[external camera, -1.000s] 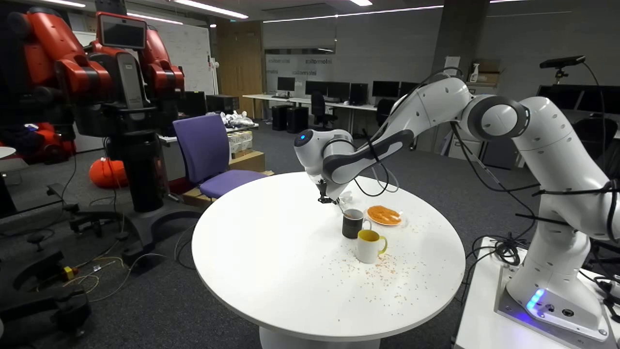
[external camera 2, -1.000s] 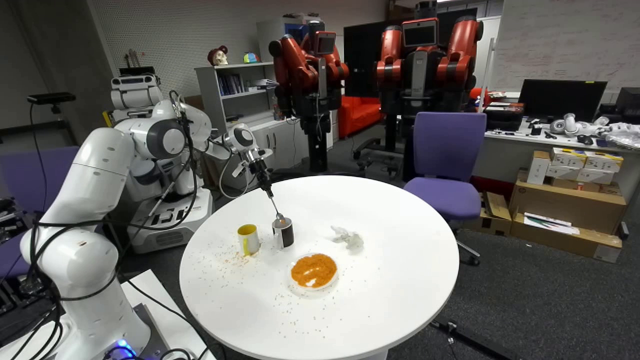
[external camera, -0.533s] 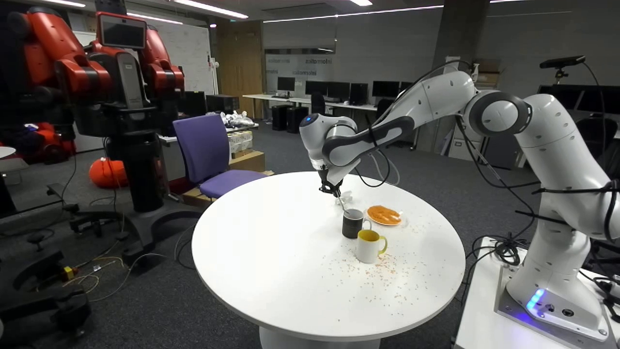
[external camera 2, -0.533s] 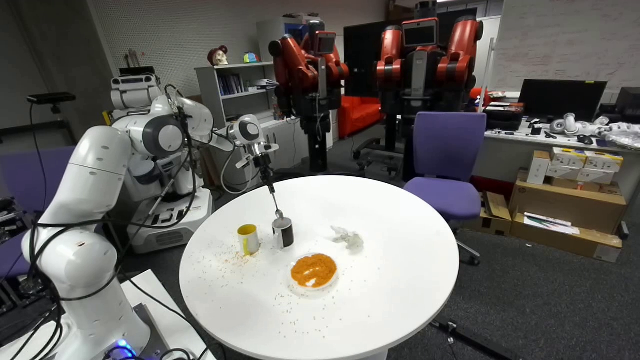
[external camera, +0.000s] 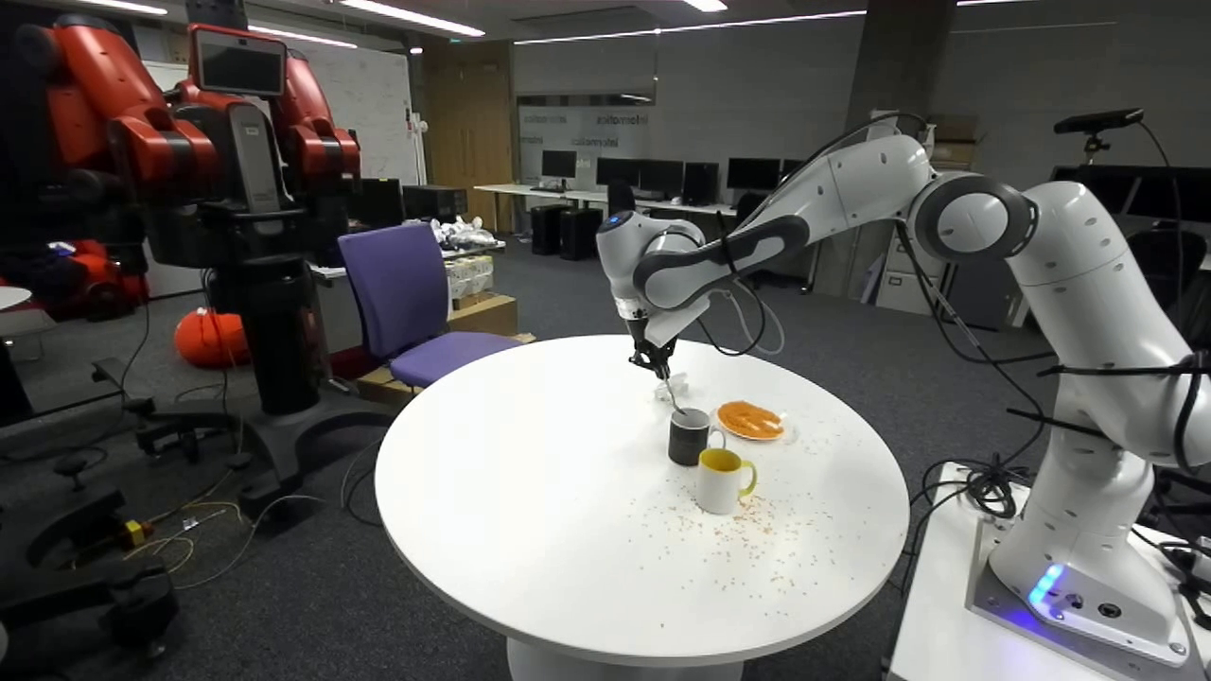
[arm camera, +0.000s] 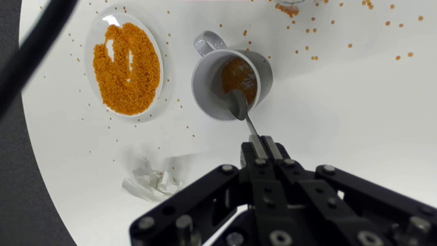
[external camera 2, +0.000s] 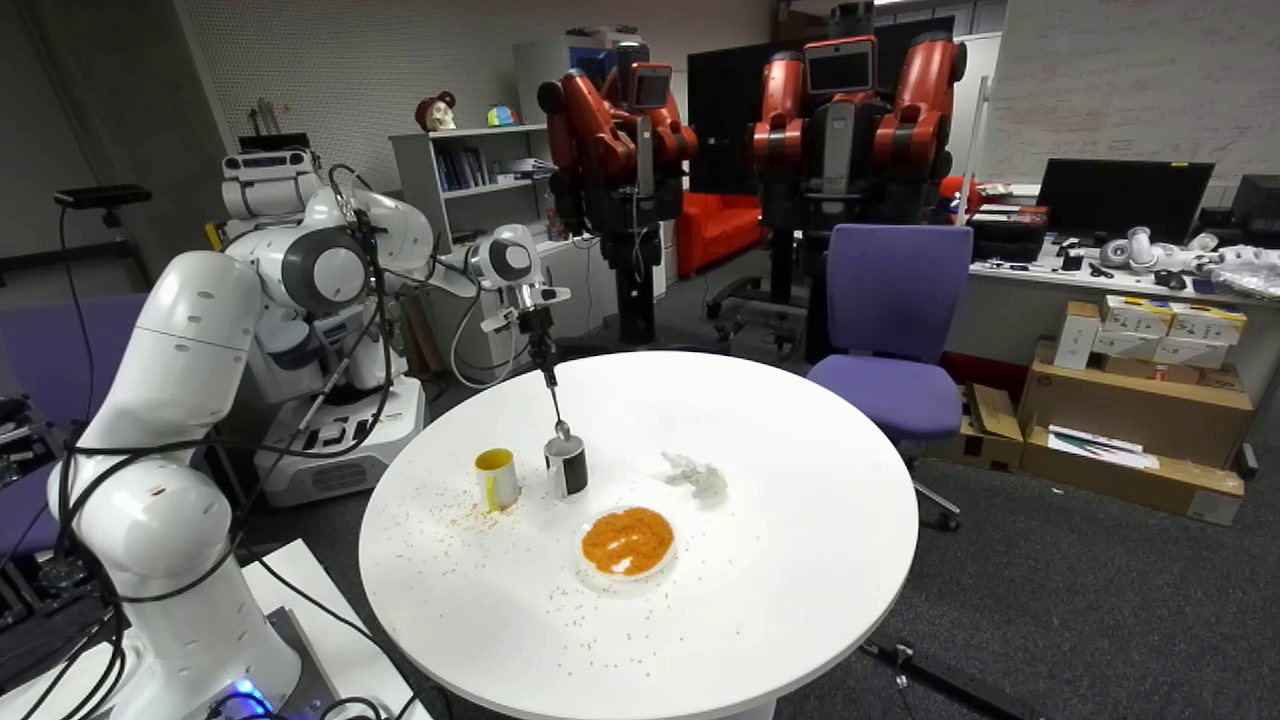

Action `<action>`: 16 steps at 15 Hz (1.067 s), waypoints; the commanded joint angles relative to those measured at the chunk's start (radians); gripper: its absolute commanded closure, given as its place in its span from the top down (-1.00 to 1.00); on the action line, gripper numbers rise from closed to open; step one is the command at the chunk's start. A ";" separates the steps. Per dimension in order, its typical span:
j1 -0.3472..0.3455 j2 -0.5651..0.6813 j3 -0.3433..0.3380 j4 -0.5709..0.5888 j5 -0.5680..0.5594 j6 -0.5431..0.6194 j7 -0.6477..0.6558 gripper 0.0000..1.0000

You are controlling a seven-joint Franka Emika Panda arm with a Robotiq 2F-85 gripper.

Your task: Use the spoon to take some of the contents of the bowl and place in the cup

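Observation:
My gripper [arm camera: 262,138] is shut on the handle of a metal spoon [arm camera: 238,104]. It holds the spoon [external camera 2: 556,405] steeply tilted, with its head over the mouth of the dark mug [external camera 2: 575,475]. I see no orange on the spoon's visible face. Orange grains lie inside the mug [arm camera: 206,85], which stands upright. The shallow bowl [arm camera: 99,34] of orange grains stands beside the mug and shows in both exterior views [external camera: 774,422] [external camera 2: 622,567]. My gripper [external camera: 663,375] is above and behind the mug in an exterior view.
A white cup with a yellow inside [external camera: 716,487] stands close to the dark mug. Crumpled white paper [external camera 2: 697,478] lies near the bowl. Loose orange grains are scattered around the cups and bowl on the round white table [external camera: 530,530]. A black cable [arm camera: 30,58] crosses the wrist view.
My gripper has risen and turned more upright, with the spoon now steeper over the mug. Orange that showed at the spoon's head a second ago no longer shows. Cups and bowl have not moved.

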 commanded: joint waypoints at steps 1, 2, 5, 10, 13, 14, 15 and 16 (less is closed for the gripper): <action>-0.018 -0.031 -0.009 -0.050 0.046 0.070 -0.060 -0.99; -0.022 -0.035 -0.010 -0.058 0.054 0.077 -0.070 -0.99; -0.028 -0.052 -0.013 -0.096 0.065 0.103 -0.103 -0.99; -0.039 -0.060 -0.009 -0.142 0.097 0.099 -0.141 -0.99; -0.040 -0.060 -0.013 -0.157 0.097 0.102 -0.141 -0.99; -0.040 -0.060 -0.014 -0.159 0.095 0.103 -0.141 -0.99; -0.040 -0.060 -0.014 -0.163 0.094 0.102 -0.141 -0.99; -0.040 -0.062 -0.014 -0.167 0.092 0.103 -0.142 -0.45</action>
